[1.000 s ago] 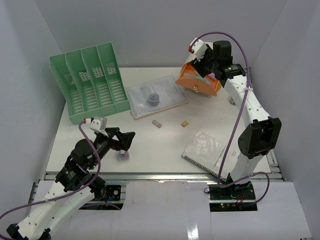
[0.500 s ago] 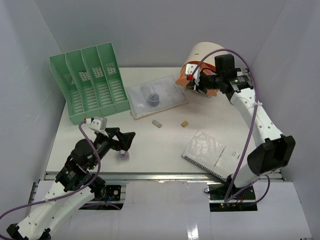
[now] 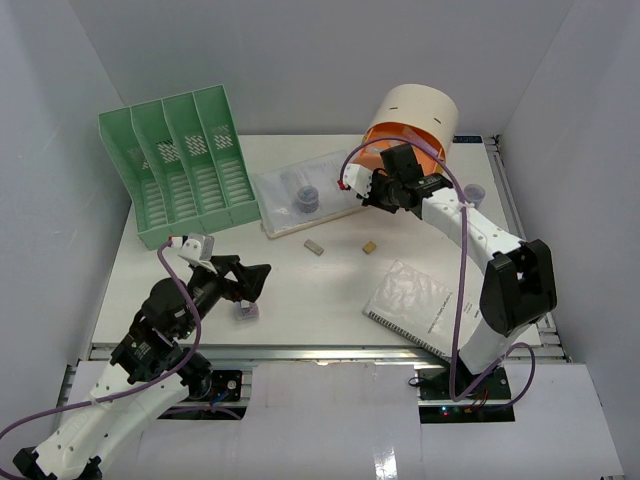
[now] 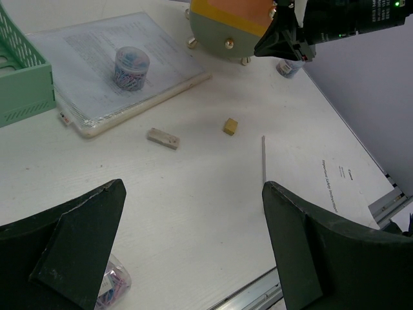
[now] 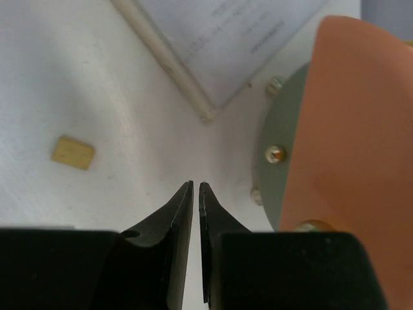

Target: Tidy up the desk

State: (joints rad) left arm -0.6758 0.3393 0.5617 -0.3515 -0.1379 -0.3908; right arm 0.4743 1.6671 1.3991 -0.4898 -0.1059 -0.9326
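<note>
So the counter (image 3: 320, 290) is a flat matte white slab with aluminium rails, filling the middle of the top view. At 10 o'clock stands a green slotted plastic rack (image 3: 180, 170). At 1 o'clock an orange drum (image 5: 361, 116) with a cream wall leans over, showing a round grey-green base with little brass studs. A glossy clear sleeve (image 4: 84, 90) of papers at 12 carries a small round jar (image 4: 131, 66) of coloured clips.

The right pincer (image 5: 195, 187) has its black fingers pressed almost together, just a sliver between them, pinching nothing, tips just beside the drum's base. The left pincer (image 4: 193, 186) is spread wide and empty. A second clip jar (image 4: 113, 287) sits by one finger, half cut off by the frame. Print on the papers is too small to read.
</note>
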